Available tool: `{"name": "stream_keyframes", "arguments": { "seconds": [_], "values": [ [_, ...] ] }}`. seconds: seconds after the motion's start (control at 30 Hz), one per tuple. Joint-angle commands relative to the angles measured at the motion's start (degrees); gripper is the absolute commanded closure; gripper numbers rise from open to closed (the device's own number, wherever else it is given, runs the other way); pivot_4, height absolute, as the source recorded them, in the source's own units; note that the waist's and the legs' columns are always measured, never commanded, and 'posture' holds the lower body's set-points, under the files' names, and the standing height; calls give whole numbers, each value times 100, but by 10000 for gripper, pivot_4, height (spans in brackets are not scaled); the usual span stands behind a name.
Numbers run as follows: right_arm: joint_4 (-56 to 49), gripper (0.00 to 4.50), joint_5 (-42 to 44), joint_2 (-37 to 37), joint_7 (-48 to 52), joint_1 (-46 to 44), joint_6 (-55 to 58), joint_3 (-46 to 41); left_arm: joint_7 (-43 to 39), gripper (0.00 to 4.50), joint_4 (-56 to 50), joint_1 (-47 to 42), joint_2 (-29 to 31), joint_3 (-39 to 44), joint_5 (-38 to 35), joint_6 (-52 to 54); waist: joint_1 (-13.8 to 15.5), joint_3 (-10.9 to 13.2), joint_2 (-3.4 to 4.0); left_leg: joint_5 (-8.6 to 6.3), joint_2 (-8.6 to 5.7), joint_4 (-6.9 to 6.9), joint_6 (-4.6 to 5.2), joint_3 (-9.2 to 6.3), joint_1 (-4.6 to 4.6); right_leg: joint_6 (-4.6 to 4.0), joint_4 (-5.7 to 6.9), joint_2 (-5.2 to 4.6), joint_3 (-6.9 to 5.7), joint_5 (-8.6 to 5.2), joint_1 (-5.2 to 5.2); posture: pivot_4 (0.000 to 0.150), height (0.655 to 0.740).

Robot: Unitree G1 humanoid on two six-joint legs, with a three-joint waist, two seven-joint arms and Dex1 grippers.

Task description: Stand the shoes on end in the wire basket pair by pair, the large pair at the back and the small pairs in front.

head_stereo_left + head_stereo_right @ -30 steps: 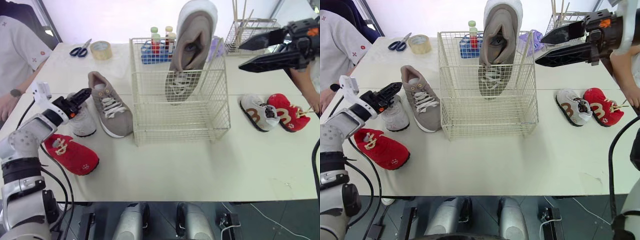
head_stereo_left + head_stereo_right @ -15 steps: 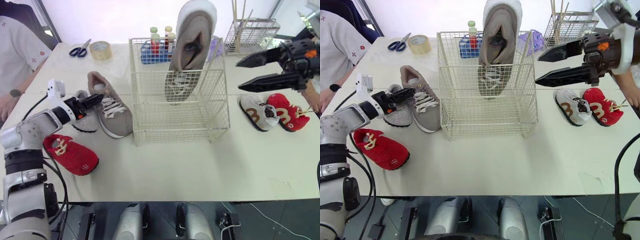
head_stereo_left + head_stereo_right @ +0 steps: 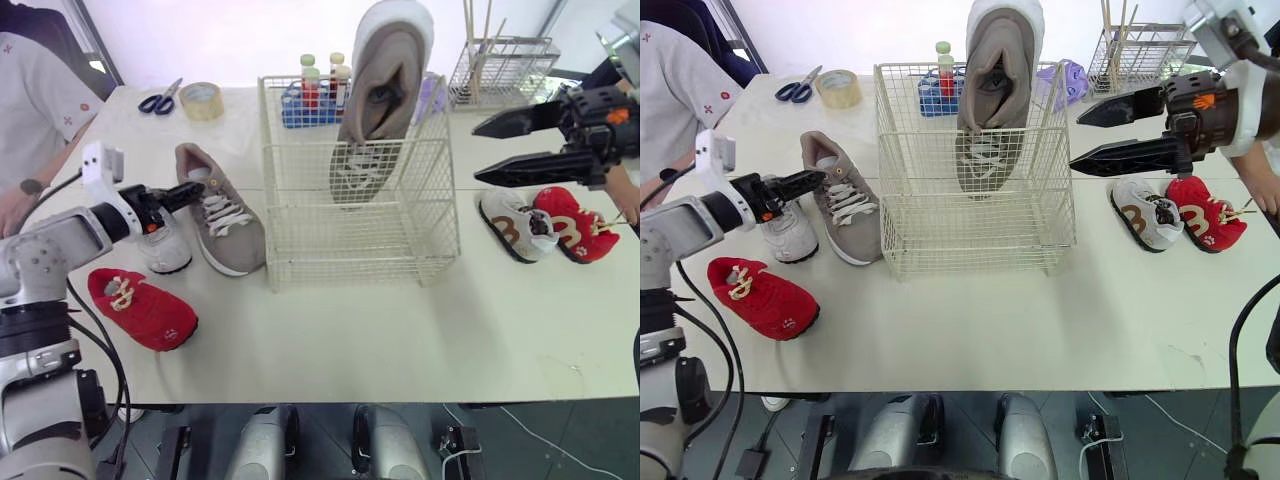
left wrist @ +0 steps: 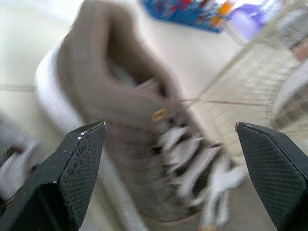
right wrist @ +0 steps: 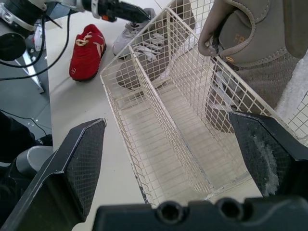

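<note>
white table [image 3: 400, 340] (matte top), bright pale wall [image 3: 250, 30] behind, dark floor [image 3: 560, 440] below

No text or label can be read, except a couple of letters on the taupe shoe in the basket.

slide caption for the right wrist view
Open right fingers face the wire basket, one large taupe shoe standing on end inside
</note>
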Motion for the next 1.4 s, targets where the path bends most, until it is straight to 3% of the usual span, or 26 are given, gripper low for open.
{"name": "stream_keyframes", "arguments": {
  "seconds": [0.03,0.33,0.43,0.63,0.73,0.9,1.1,1.23,1.4],
  "values": [
    [-31,725,61,-109,20,-119,-87,-187,182,0,363,-245,-156,134,144,-155,2,0,0,0,0,0,0,1,0,0,0,0,0,0,1,1500,7400],
    [-78,725,122,-46,-24,-77,-136,-199,304,0,776,-401,-632,48,309,-104,11,-1,-1,1,0,2,0,1,0,5,0,2,0,3,2,1500,7400],
    [-125,0,150,-70,-25,-24,-130,-219,279,8246,836,-440,-674,-18,413,-176,21,-1,-2,1,-2,5,0,0,0,7,0,2,0,4,5,1500,7400],
    [-247,0,203,-105,-58,11,-71,-216,242,33559,836,-548,-650,54,481,-109,17,-1,-2,1,-3,5,1,-1,0,10,-4,1,0,5,7,1500,7400],
    [-344,0,225,-89,-118,61,-46,-221,246,41041,846,-620,-633,111,483,-124,8,-1,-2,1,-3,4,1,-2,0,10,-4,1,-1,6,7,1500,7400],
    [-381,0,411,-46,-296,122,48,-496,390,41285,64,-1007,-499,783,25,-373,9,8,-17,1,-2,4,0,-4,-2,10,-5,1,-1,6,6,1500,7400],
    [-469,0,704,-155,-617,343,270,-1019,471,41285,-910,-1900,196,1224,114,-1408,-9,9,-27,1,0,6,-1,-14,-36,19,-28,4,-11,13,-11,1500,7400],
    [-532,0,890,-167,-771,427,369,-1250,-169,41285,-1015,-2526,417,604,436,-2299,17,5,-19,0,-5,1,1,-8,-39,27,-43,4,-10,18,-9,1500,7400],
    [-915,0,1313,-194,-897,546,702,-1424,-903,41285,-594,-3119,-320,-480,1239,-4028,190,1,-22,3,-6,16,4,-13,-35,35,-43,10,-23,37,13,1500,7400]
  ]
}}
